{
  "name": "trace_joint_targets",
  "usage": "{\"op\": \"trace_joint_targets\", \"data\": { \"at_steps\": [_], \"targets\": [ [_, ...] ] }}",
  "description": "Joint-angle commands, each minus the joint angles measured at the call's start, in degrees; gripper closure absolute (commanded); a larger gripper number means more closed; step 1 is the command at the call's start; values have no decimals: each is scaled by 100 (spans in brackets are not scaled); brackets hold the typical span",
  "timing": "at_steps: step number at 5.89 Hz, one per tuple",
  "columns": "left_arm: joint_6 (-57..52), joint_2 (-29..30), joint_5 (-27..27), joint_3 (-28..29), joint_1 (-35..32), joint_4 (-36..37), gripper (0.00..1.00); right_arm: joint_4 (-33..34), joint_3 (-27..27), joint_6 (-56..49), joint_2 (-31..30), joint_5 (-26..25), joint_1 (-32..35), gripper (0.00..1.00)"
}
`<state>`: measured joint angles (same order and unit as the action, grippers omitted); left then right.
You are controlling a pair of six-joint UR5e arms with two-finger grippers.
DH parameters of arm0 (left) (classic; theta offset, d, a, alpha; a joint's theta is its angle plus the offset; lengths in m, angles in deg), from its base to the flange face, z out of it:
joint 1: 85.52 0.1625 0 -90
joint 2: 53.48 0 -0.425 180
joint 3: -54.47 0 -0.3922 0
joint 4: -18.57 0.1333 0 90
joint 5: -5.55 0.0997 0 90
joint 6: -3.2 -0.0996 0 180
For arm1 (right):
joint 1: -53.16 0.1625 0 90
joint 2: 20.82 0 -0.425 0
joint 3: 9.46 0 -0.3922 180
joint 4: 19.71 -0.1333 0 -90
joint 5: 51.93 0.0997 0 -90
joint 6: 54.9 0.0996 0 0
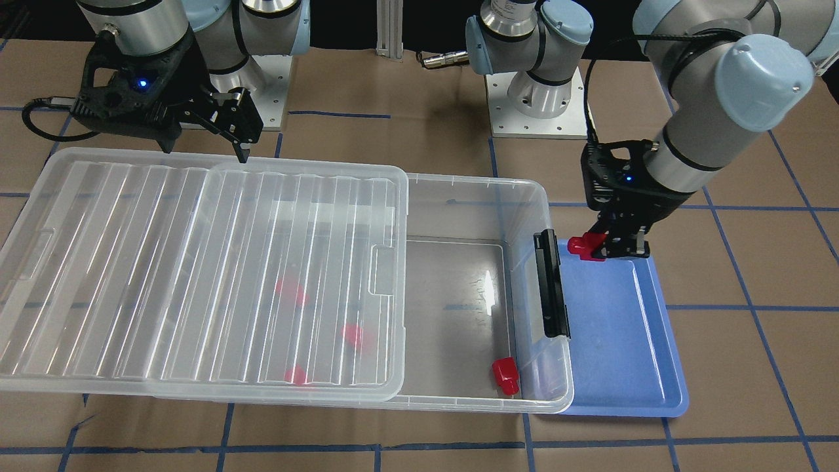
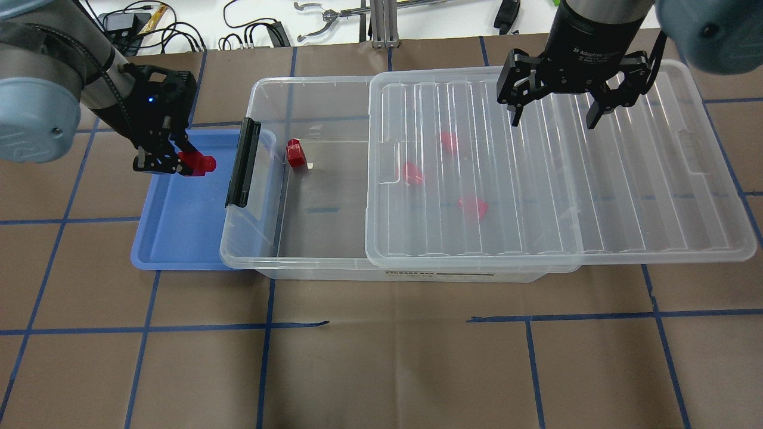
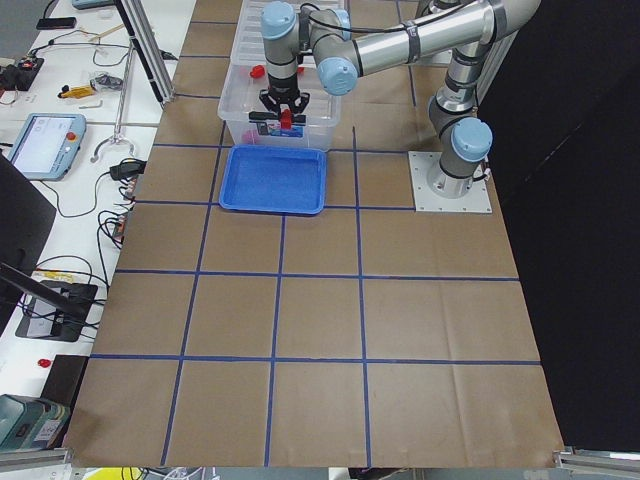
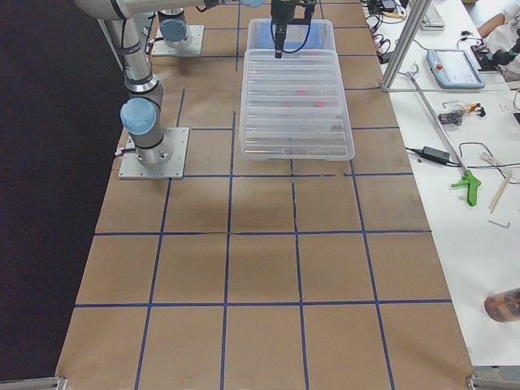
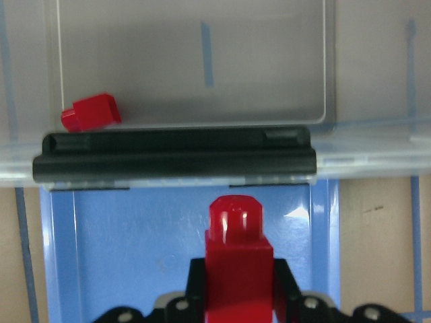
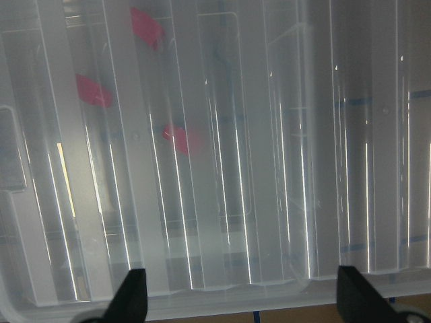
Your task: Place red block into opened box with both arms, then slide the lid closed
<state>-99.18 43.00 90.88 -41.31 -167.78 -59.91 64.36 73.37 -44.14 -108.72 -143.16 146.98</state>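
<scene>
My left gripper (image 2: 180, 164) is shut on a red block (image 2: 202, 164), held above the blue tray (image 2: 179, 232) just outside the black latch bar (image 2: 241, 162) of the box (image 2: 310, 82). The left wrist view shows the block (image 5: 237, 249) with its stub pointing at the latch. The ribbed lid (image 2: 596, 196) lies slid partly off the box, leaving the latch end uncovered. My right gripper (image 2: 553, 113) hangs open over the lid's far edge, nothing between its fingers (image 6: 135, 299). Another red block (image 2: 295, 154) lies in the uncovered part; three more show pink through the lid.
The blue tray (image 1: 623, 341) sits tucked against the box's latch end and holds nothing. Brown paper with blue tape lines covers the table (image 2: 381, 357). The arm bases (image 1: 537, 98) stand at the robot's side. Cables and tools lie on a bench beyond the table.
</scene>
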Motion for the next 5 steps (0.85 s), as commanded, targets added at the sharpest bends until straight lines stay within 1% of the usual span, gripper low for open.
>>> {"op": "trace_joint_targets", "data": {
  "at_steps": [1,2,3,5],
  "targets": [
    [1063,230,-16,644,-919,-481,95,4,-3,-13,18,52,5,0],
    [1958,327,-24,743,-1175,-536,95,4,-12,-13,18,44,-3,0],
    [2315,354,-94,544,-1309,-450,95,4,-12,-13,18,35,-3,0],
    [2310,738,-121,-184,-1345,715,94,22,6,-4,27,44,5,0]
  ]
}}
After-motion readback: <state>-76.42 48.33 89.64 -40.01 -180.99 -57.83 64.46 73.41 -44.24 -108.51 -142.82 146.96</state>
